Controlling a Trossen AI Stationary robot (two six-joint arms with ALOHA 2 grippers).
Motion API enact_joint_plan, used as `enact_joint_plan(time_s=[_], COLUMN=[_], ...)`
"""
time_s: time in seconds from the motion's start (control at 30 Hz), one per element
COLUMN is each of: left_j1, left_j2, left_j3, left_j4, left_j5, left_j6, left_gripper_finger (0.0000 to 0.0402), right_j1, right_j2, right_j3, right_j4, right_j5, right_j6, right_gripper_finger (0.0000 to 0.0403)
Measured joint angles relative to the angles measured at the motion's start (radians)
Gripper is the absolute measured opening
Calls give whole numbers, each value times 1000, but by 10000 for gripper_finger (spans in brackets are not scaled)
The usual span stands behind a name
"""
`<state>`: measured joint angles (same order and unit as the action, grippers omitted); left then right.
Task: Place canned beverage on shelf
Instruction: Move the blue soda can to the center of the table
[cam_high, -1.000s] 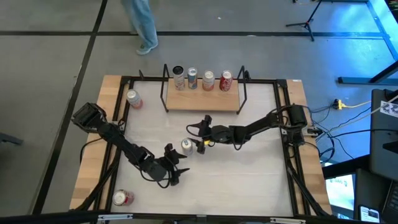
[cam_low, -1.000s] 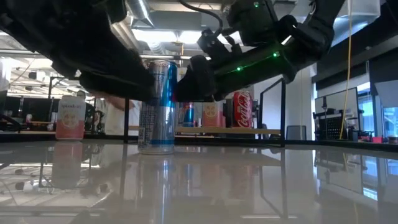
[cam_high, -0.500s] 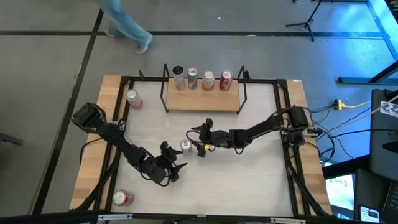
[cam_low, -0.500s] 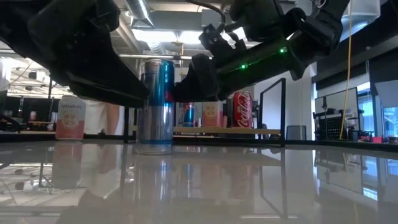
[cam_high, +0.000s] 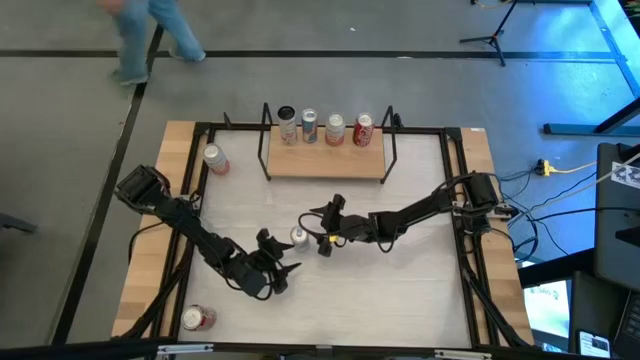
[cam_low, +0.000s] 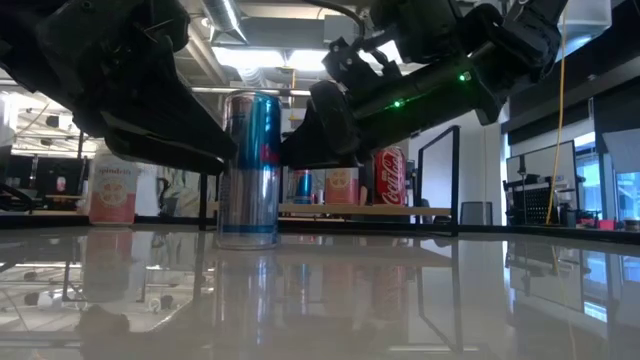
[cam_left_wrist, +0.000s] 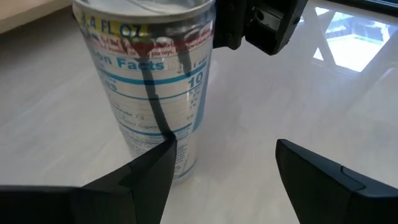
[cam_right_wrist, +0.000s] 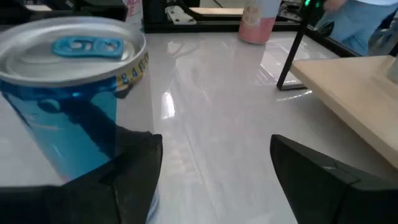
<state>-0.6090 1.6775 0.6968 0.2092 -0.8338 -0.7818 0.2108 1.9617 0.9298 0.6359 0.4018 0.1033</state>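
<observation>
Four cans already stand along the shelf (cam_high: 325, 163) at upper centre of the high view, and the one I am after, the blue can (cam_high: 299, 236), stands upright mid-table, below the shelf and well apart from it. Its long axis is vertical, tab up.

I have the right gripper (cam_high: 328, 226) reaching in from the right of the high view, its open fingers pointing left at the can. In the right wrist view the can (cam_right_wrist: 68, 93) sits just off one finger (cam_right_wrist: 127, 177), not between the two, so I judge the pincer is beside it and holds nothing. A short shift sideways should put the can in the gap.

My left gripper (cam_high: 272, 262) is just below and left of the can, jaws also spread and empty. In the left wrist view the can (cam_left_wrist: 152, 87) shows just beyond one finger (cam_left_wrist: 146, 180). Both arms are close; I judge the right one nearer.

Readable writing: "Facts" and "FL OZ" on the can's label in the left wrist view. In the low view a red Coca-Cola can (cam_low: 390, 176) stands on the shelf, and a pink can (cam_low: 112, 189) stands at the left, its lettering too small to read.
</observation>
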Motion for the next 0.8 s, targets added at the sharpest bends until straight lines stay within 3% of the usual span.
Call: enact_joint_plan(time_s=[0.47, 0.8], left_j1=[-10, -4], left_j2=[0, 0], left_j3=[0, 0], left_j4=[-41, -41], left_j5=[-7, -40], left_j6=[-32, -38], left_gripper_finger=[268, 268], right_j1=[40, 58], right_j2=[-74, -76], right_j3=[-2, 0], right_j4=[-126, -117], right_j5=[-14, -7], right_j6=[46, 26], right_gripper_finger=[301, 301])
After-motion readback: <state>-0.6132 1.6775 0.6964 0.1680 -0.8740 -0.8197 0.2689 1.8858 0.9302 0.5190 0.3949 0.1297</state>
